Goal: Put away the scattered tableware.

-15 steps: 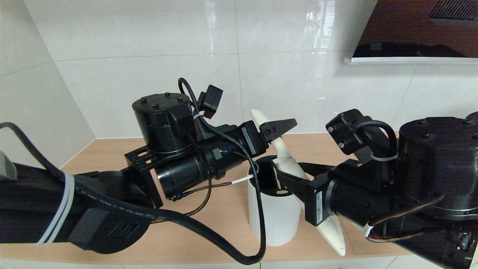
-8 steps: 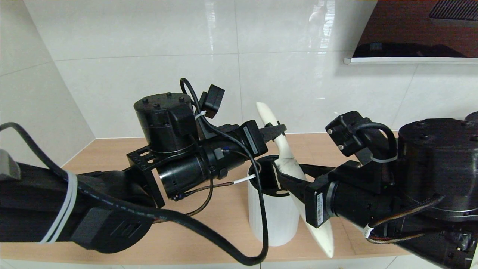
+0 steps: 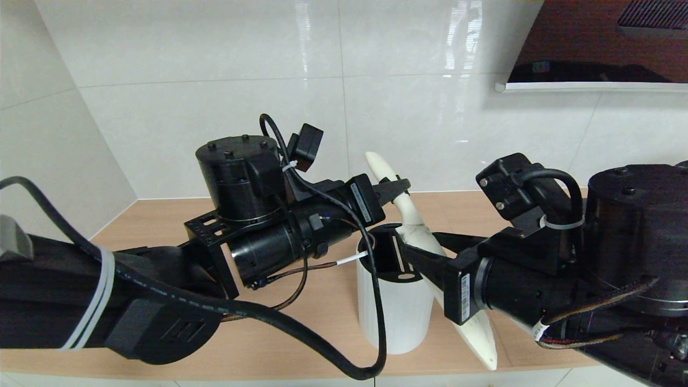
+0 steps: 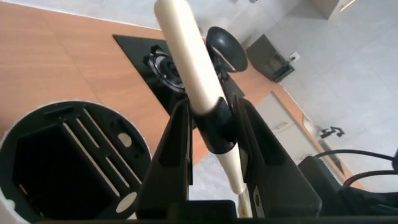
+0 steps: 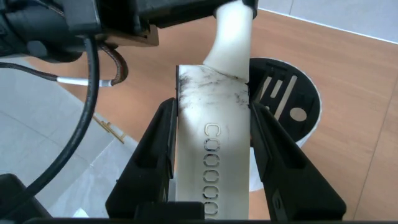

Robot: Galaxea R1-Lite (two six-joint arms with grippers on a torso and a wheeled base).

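Observation:
A cream knife (image 3: 416,232) is held slanted over a white cylindrical utensil holder (image 3: 395,317) with a black slotted top. My left gripper (image 3: 396,188) is shut on its handle near the upper end. My right gripper (image 3: 424,244) is shut on the wide blade, just above the holder's rim. The blade's lower tip hangs past the holder's right side. In the left wrist view the fingers (image 4: 177,143) pinch the handle (image 4: 186,56) above the holder (image 4: 62,168). In the right wrist view the blade (image 5: 214,162) sits between the fingers (image 5: 155,149), with the holder (image 5: 289,99) beyond.
The holder stands on a wooden counter (image 3: 301,301) near its front edge, against a white tiled wall (image 3: 215,80). A dark range hood (image 3: 591,48) hangs at the upper right. A black cooktop (image 4: 155,59) lies on the counter farther along.
My left gripper's fingers have closed on the knife handle. The knife has shifted slightly, and the right arm has drawn a little to the right.

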